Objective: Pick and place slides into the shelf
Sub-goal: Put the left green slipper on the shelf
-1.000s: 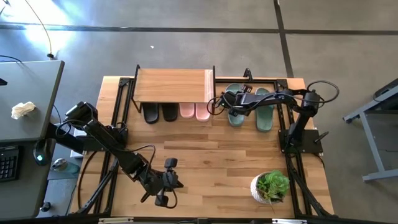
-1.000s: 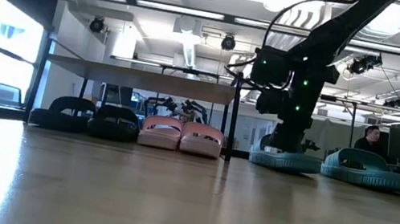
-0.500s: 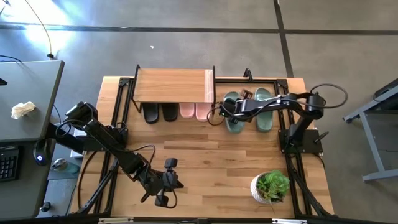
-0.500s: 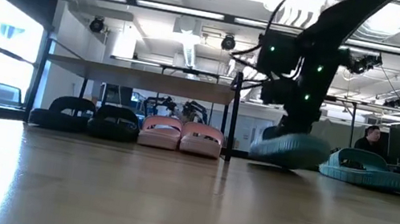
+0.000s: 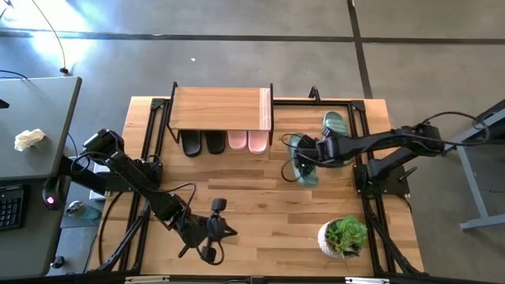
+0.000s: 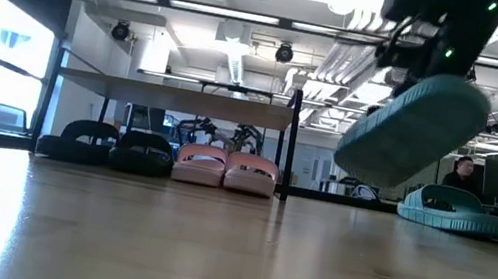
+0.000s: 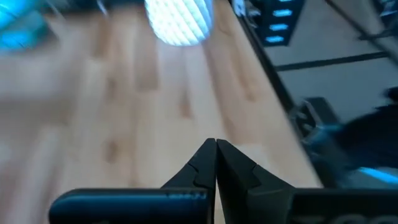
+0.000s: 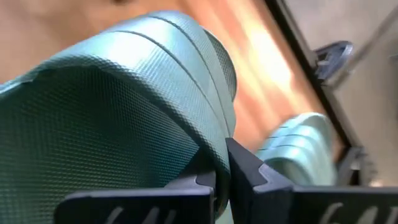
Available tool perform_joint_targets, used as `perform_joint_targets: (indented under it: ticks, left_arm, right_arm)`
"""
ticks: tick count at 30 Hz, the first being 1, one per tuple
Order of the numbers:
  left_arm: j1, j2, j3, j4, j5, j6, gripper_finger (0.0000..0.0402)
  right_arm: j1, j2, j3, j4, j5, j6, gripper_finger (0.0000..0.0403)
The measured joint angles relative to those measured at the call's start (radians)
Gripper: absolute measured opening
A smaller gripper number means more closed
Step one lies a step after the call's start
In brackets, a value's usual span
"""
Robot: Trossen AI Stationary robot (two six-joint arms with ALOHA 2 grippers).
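**Green slide lifted clear of the surface in the right pincer**

The right arm reaches in from its base at 3 o'clock, stretched almost level toward the middle of the surface [image 5: 237,181]. Its pincer [image 5: 309,155] is closed tight on the ribbed strap of 1 sage green slide [image 5: 304,167], which hangs in the air just to the 4 o'clock side of the shelf [image 5: 219,107]. Seen from above, the held slide's long axis runs roughly 12 to 6 o'clock, much of it hidden under the wrist. The low view adds what the overhead cannot: the slide [image 6: 413,129] is well off the surface and tilted, sole facing the camera, 1 end up toward 2 o'clock and the other down toward 8 o'clock. The right wrist view shows the 2 dark fingers [image 8: 245,165] pinched together over the strap's edge, the textured footbed [image 8: 93,118] filling the picture.

The second green slide [image 5: 334,123] lies flat on the surface at about 1 o'clock, long axis 12 to 6; in the low view it [image 6: 460,212] rests beyond the lifted one.

Under the shelf, 4 slides sit side by side, long axes 12 to 6: the black pair [image 5: 203,143] toward 9 o'clock, the pink pair [image 5: 248,141] toward 3.

The left arm waits near 7 o'clock, its pincer [image 5: 213,241] fully closed on nothing, as its wrist view [image 7: 216,158] confirms. A potted plant [image 5: 345,235] stands at 5 o'clock.
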Motion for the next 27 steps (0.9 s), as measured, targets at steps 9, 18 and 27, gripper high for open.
perform_joint_targets:
  ticks: [9, 18, 27]
  left_arm:
    - [0.015, 0.000, 0.121, 0.027, -0.241, 0.463, 0.0033]
    - [0.098, 0.013, 0.259, -0.095, -0.254, 0.516, 0.0186]
    - [0.085, 0.063, 0.326, -0.218, -0.287, 0.496, 0.0253]
  right_arm:
    - [0.156, -0.056, 0.127, -0.039, -0.081, 0.096, 0.0000]
    - [0.186, 0.166, 0.454, -0.093, -0.062, -0.028, 0.0000]
    - [0.159, 0.450, 0.767, -0.143, -0.104, -0.210, 0.0000]
